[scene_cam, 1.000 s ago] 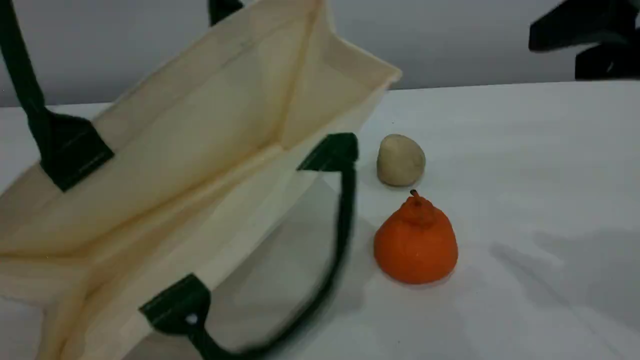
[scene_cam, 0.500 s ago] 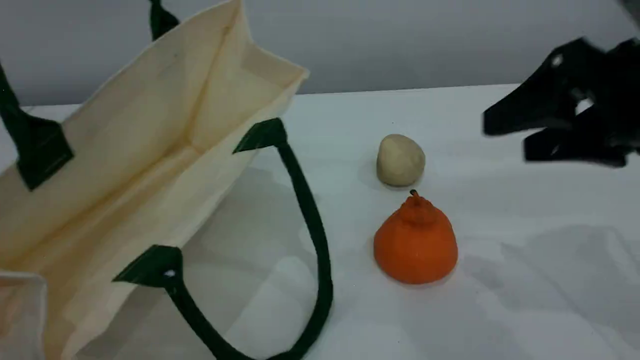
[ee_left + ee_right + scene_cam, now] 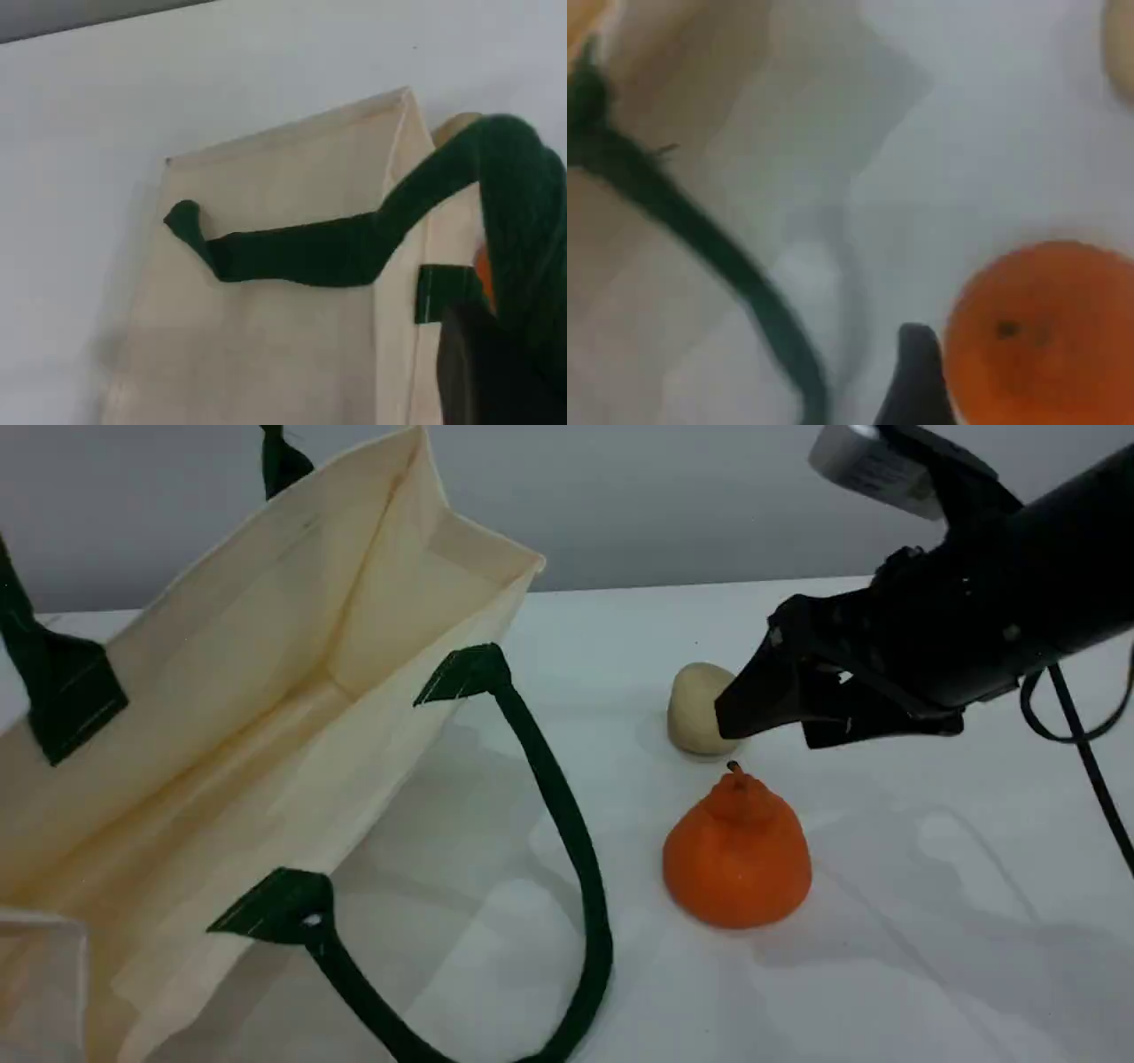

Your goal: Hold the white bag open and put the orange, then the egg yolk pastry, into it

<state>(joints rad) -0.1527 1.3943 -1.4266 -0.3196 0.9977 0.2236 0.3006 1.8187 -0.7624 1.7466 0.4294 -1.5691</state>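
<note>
Your left fingers (image 3: 496,372) gripped the bag (image 3: 266,691) handle (image 3: 354,248); right fingers (image 3: 753,717) open above orange (image 3: 737,859). Could've nudged pastry (image 3: 693,708) w/ low approach.

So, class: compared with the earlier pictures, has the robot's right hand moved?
Yes. The right hand, open, has come in from the scene view's upper right, leftward and down, to just above the bright knobbed orange and in front of the pale beige pastry.
</note>
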